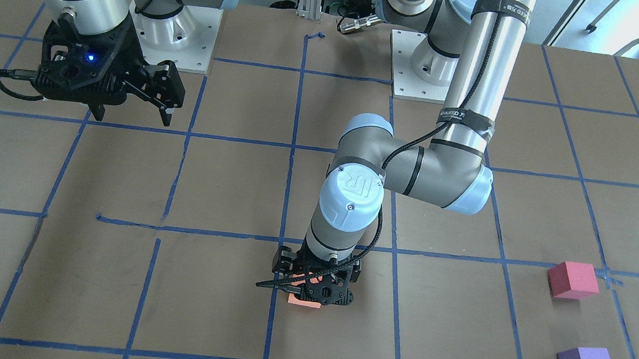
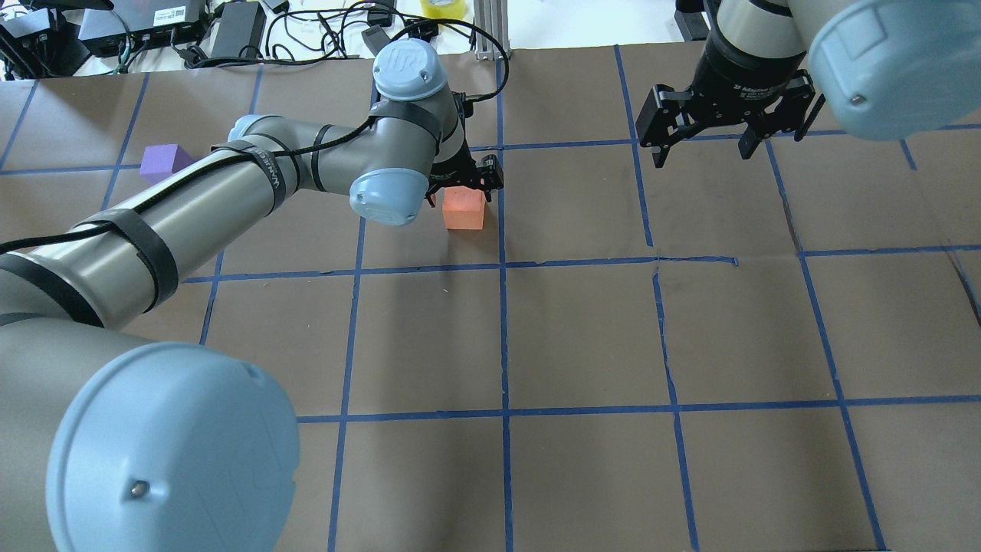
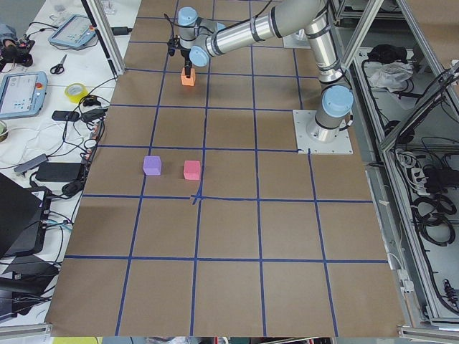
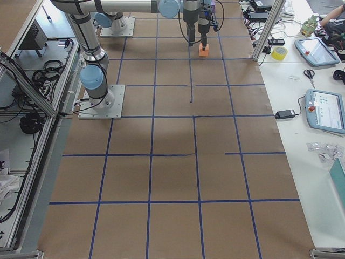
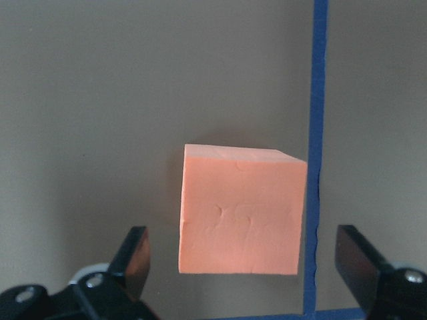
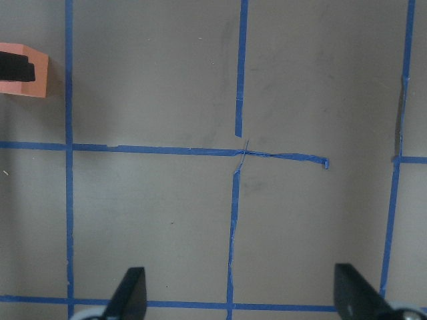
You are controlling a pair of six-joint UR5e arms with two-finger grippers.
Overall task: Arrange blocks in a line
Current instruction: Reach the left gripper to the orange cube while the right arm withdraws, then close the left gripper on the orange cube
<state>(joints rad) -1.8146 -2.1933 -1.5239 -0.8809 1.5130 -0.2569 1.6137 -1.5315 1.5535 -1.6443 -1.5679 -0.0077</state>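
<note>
Left arm [image 2: 191,207] stretched far forward, elbow bent, wrist turned straight down; left gripper [image 2: 464,182] set low, fingers pointing down, jaws spread wide; right arm [image 2: 755,46] drawn up, wrist vertical; right gripper [image 2: 701,142] hangs higher, well off to the left gripper's right, jaws likewise wide apart

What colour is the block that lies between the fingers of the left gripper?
Orange. The block shows best in the left wrist-mounted view.

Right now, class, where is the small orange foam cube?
In the overhead view, the orange foam cube sits just left of the central blue tape line, between the fingers of the open left gripper.
</note>
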